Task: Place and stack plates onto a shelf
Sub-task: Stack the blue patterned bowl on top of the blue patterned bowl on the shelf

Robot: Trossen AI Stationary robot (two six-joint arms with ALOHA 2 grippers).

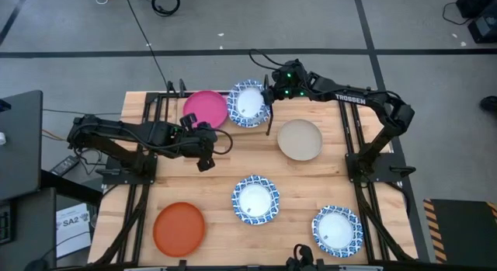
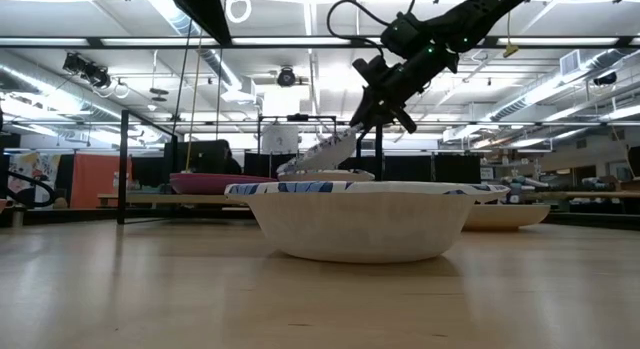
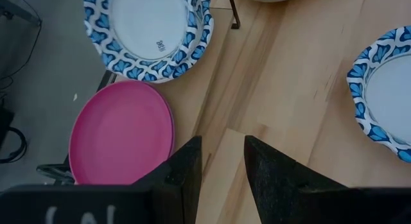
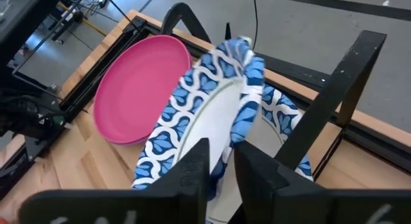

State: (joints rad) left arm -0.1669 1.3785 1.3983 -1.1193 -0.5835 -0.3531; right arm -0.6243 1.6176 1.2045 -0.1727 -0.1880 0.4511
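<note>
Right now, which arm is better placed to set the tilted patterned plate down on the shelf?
The right arm. Its end effector already grips the blue-and-white plate over the shelf, beside the magenta plate. The left end effector is empty.

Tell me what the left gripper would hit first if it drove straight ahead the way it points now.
Probably the table top. The left gripper, empty with fingers apart, points down at bare table, with the magenta plate off to the side; the patterned plate lies just beyond. Depth is uncertain.

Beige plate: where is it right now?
High view: the beige plate lies on the table right of centre, just below the right claw and the shelf.
</note>
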